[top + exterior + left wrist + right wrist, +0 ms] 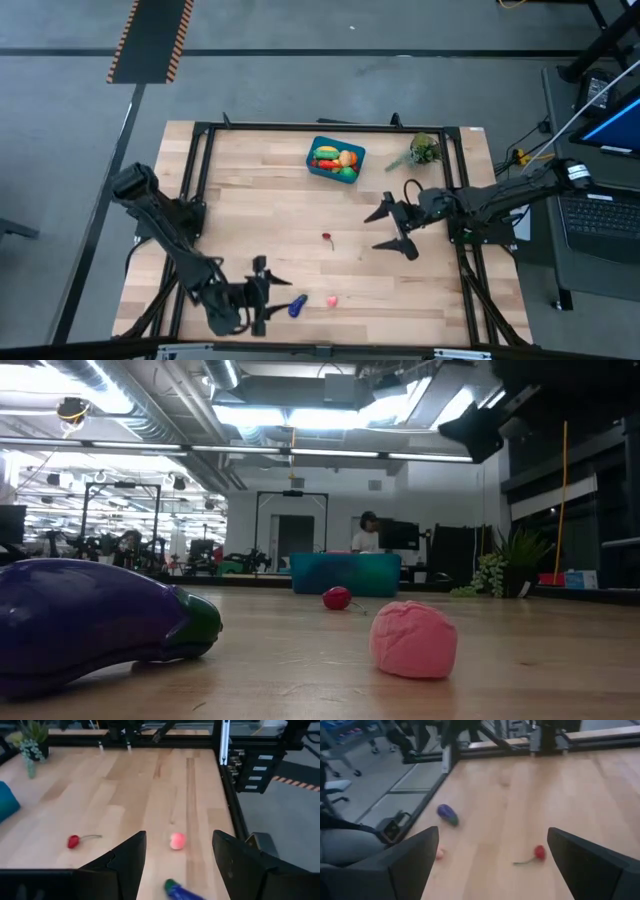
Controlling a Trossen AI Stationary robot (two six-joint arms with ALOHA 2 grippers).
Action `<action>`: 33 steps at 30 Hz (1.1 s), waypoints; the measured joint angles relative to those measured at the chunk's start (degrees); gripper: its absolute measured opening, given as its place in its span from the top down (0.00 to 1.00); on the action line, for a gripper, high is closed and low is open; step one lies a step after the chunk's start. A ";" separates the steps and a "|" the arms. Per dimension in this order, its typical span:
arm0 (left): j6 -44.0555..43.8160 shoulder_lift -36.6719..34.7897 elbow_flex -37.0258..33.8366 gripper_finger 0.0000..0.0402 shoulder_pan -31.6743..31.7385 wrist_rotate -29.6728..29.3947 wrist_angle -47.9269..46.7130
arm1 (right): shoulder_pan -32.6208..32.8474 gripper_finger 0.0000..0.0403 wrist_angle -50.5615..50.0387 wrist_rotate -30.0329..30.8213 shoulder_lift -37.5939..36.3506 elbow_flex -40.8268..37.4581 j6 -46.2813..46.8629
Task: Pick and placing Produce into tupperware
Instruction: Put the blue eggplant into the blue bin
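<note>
Produce, toy, assorted: most pieces already lie heaped in the teal tupperware tub (335,160), which sits toward the far edge of the tabletop (260,210), near its middle. Orange, yellow, red and green pieces show above the rim.

Loose stock, three pieces, all on bare wood:
- cherry (327,238), red with a thin stem, near the tabletop's centre, well apart from the tub;
- pink round fruit (331,299), near the front edge;
- eggplant (296,306), purple with a green cap, lying on its side just beside the pink fruit.

Left pincer (272,298): low at the front edge, fingers part open and empty, pointed along the wood at the eggplant, whose cap shows between them in the left wrist view. Judged to be lined up so for taking that piece next.

Right pincer (392,230): right of centre, fingers fully spread, holding nothing, facing the cherry. Its place suggests the cherry is its share.

Leafy green sprig (422,152): far right corner, not part of the stock.

Person, seated in the room beyond, seen in the low view.

Brands, labels, writing: none legible on any item.
</note>
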 joint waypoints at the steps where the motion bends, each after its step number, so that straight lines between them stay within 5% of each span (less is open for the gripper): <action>1: -1.38 1.25 1.32 0.45 -0.21 -0.34 -0.71 | 0.88 0.07 0.53 0.06 0.00 0.00 0.44; 12: -21.42 9.54 8.33 0.45 0.65 1.38 -11.07 | 8.01 0.07 1.40 7.14 -0.02 0.00 0.94; 21: -44.25 10.46 9.95 0.45 5.05 27.79 -25.67 | 9.12 0.07 1.14 8.01 -0.02 0.00 0.94; 33: -42.91 10.46 9.95 0.45 8.90 30.30 -24.69 | 9.12 0.07 0.66 7.99 -0.01 0.00 0.83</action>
